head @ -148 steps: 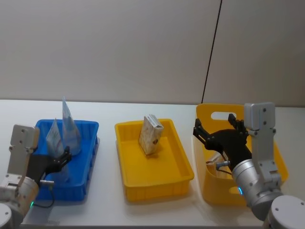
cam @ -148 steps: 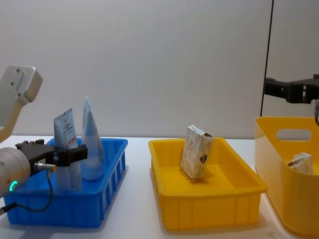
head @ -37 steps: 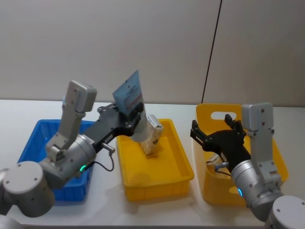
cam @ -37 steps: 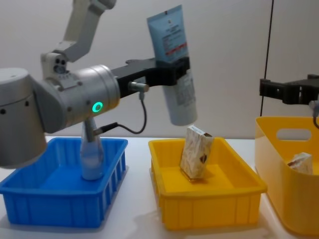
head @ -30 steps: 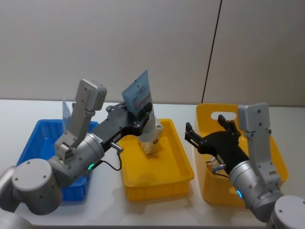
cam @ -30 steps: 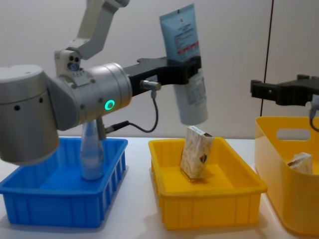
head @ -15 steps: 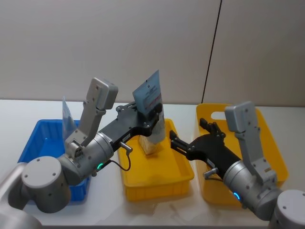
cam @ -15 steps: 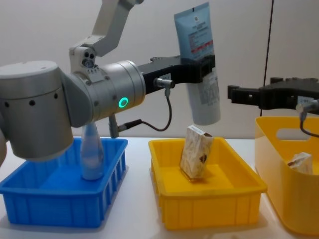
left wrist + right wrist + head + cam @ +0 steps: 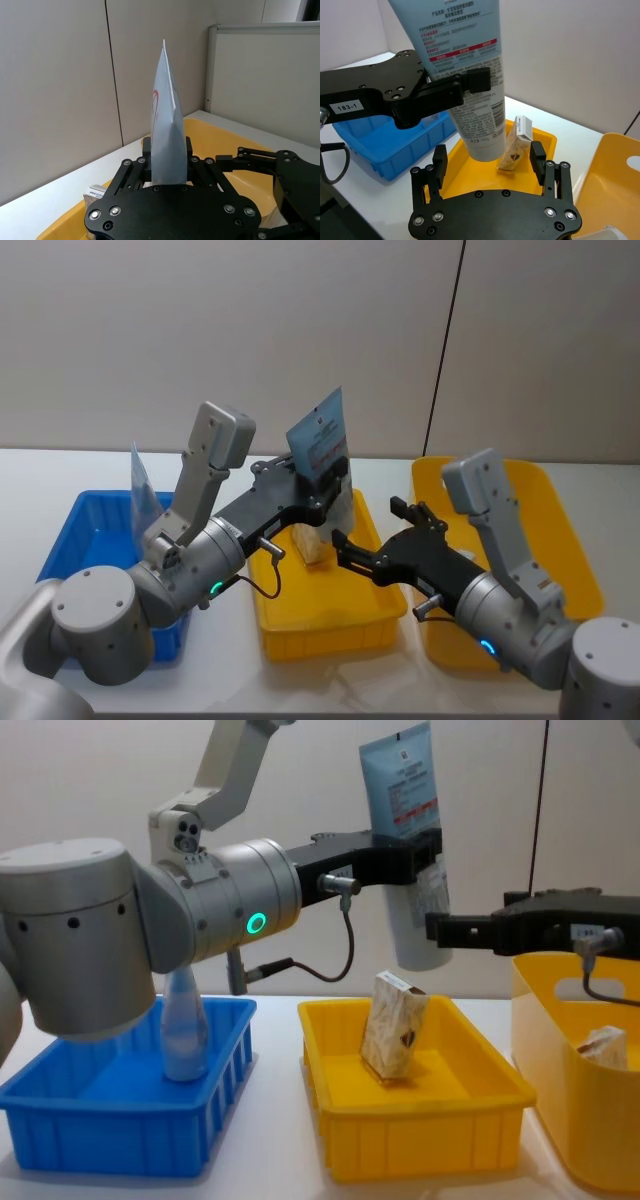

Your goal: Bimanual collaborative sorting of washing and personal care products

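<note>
Pale wall behind, white worktop below: our left claw [image 9: 410,855] is clamped on the pale blue squeeze tube [image 9: 400,780], holding it upright, cap down, above the middle yellow tray [image 9: 420,1145] and its leaning beige packet [image 9: 392,1025]. Our right claw [image 9: 489,156] hovers spread wide just beside the tube's lower end. For a clean handover, we should centre that end between the fingers, close firmly, and only then release the left.
</note>
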Action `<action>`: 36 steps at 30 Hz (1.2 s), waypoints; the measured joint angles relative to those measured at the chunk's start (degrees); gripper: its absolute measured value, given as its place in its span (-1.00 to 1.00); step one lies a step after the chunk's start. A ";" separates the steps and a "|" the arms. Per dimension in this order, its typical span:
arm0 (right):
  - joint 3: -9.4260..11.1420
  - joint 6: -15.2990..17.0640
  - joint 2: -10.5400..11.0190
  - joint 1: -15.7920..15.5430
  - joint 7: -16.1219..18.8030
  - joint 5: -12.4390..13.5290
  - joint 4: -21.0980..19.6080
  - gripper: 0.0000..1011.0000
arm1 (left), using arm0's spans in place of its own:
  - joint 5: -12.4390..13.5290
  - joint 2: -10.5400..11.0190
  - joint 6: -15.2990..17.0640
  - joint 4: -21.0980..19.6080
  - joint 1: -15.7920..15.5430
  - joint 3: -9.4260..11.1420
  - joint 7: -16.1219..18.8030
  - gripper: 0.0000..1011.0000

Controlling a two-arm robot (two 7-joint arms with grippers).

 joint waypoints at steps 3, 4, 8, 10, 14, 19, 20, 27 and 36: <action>-0.52 0.37 0.29 0.89 0.30 -0.19 0.77 0.99 | -0.03 -0.02 0.05 -0.02 -0.02 0.07 -0.02 -0.45; -0.65 0.41 0.35 1.09 0.35 -0.29 0.96 0.99 | -0.03 -0.02 0.05 -0.02 -0.02 0.07 -0.02 -0.45; -1.36 0.52 0.59 2.25 0.55 -0.72 1.97 0.99 | -0.06 -0.04 0.08 -0.05 -0.04 0.12 -0.04 -0.45; -1.80 0.50 0.71 2.95 0.67 -1.02 2.69 0.99 | -0.08 -0.05 0.10 -0.05 -0.05 0.14 -0.05 -0.45; -2.46 0.28 0.79 4.06 0.78 -1.45 3.71 0.99 | -0.11 -0.07 0.12 -0.05 -0.07 0.16 -0.07 -0.45; -3.46 -0.29 0.84 5.72 1.12 -1.90 5.36 0.98 | -0.13 -0.09 0.15 -0.05 -0.10 0.19 -0.07 -0.45; -3.56 -0.35 0.84 5.85 1.18 -1.93 5.51 0.99 | -0.13 -0.09 0.15 -0.05 -0.10 0.19 -0.07 -0.45; -5.04 -1.02 0.50 8.28 1.73 -2.38 8.30 0.99 | -0.13 -0.09 0.17 -0.06 -0.10 0.24 -0.07 -0.45; -6.56 -1.65 -0.17 10.61 1.84 -2.95 11.54 0.99 | -0.12 -0.09 0.17 -0.06 -0.10 0.24 -0.06 -0.45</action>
